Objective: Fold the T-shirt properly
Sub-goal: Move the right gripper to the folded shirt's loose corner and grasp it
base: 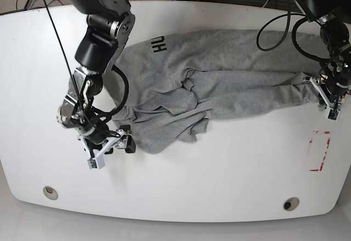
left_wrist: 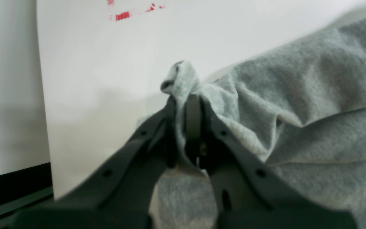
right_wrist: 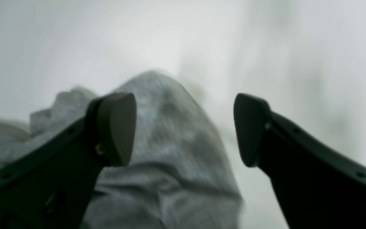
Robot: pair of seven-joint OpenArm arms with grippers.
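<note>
Heather-grey cotton is spread in a rumpled band across the white oval tabletop [base: 181,191]: the soft, wrinkled short-sleeved T-shirt [base: 219,90] is seen lying crumpled from the lower left of the base view to its right edge, with the black letters "HU" showing near its upper left. Only this overhead view gives the whole garment, both arms, and a red rectangular outline [base: 319,151] marked on the tabletop near the right side.

In the left wrist view, a bunched fold of the grey fabric [left_wrist: 297,105] is shown pinched tight between the dark fingers of the left gripper [left_wrist: 184,105], which is closed on it; the cloth is drawn up into a peak above the fingertips. This grip is too small to be made out in the base view.

In the right wrist view, the right gripper [right_wrist: 184,130] is shown with its dark fingers spread wide apart, nothing being clamped; a blurred hump of the T-shirt [right_wrist: 170,143] lies between and beneath them, against the left finger.

No containers are seen in any view.
</note>
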